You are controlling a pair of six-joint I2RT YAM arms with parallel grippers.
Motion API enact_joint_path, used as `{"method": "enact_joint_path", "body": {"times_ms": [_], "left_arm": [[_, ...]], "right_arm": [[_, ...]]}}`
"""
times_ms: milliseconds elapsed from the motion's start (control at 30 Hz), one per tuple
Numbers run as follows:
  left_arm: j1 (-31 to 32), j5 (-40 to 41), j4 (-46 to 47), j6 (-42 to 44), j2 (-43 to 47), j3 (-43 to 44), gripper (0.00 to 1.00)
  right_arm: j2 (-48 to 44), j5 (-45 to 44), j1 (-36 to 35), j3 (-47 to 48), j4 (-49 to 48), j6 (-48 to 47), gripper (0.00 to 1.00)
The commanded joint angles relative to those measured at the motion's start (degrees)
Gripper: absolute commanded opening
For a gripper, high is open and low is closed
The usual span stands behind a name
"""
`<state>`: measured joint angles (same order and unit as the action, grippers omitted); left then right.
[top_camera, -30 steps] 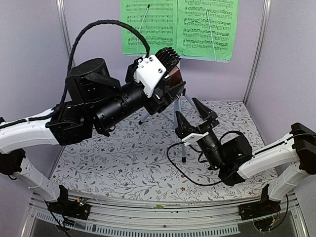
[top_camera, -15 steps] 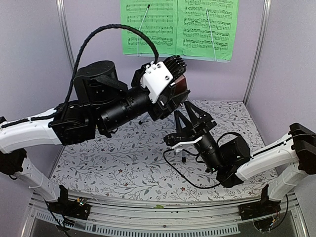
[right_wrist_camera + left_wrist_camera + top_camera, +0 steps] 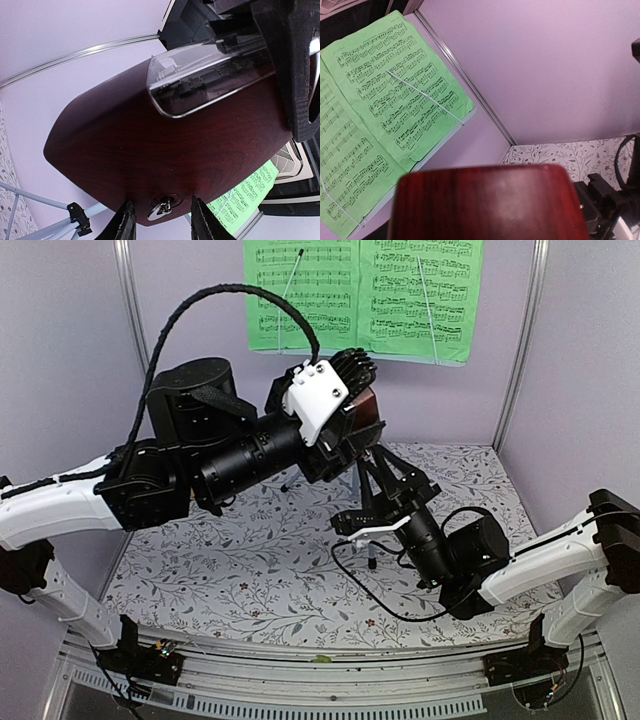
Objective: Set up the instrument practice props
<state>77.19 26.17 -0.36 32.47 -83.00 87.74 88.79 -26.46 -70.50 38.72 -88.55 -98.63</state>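
Left pincer [image 3: 345, 408] pinching metronome [image 3: 368, 406] aloft, right pincer [image 3: 161, 210] spread, just beneath it

The top camera is looking down from behind. Wrist cameras are looking close-up at the metronome [image 3: 485, 200], just past left tool [image 3: 355, 390] and right tool [image 3: 162, 221].

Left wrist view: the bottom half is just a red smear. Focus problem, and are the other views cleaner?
Left wrist: the metronome sits too close to the lens and is soft; the booklet behind is sharp. Right wrist: its wood is in focus, glare on the clear cover, fingers fairly sharp. Top external: even light, posts lean inward from the wide lens.
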Motion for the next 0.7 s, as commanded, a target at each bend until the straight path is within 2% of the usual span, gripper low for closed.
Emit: {"method": "enact_joint_path", "body": {"times_ms": [0, 433, 667], "left_arm": [[0.1, -1.1, 3.0, -1.4, 0.7, 3.8, 0.00], [0.1, -0.6, 2.6, -2.3, 0.9, 3.3, 0.00], [-0.1, -0.7, 2.8, -2.4, 1.0, 3.1, 0.00]], "right_arm": [[-1.9, -1.1, -0.5, 1.5, -16.4, -0.9, 0.36], [-2.2, -1.4, -0.9, 1.2, -14.8, -0.5, 0.22], [-3.3, -2.7, -0.9, 1.2, -12.5, 1.2, 0.06]]}}
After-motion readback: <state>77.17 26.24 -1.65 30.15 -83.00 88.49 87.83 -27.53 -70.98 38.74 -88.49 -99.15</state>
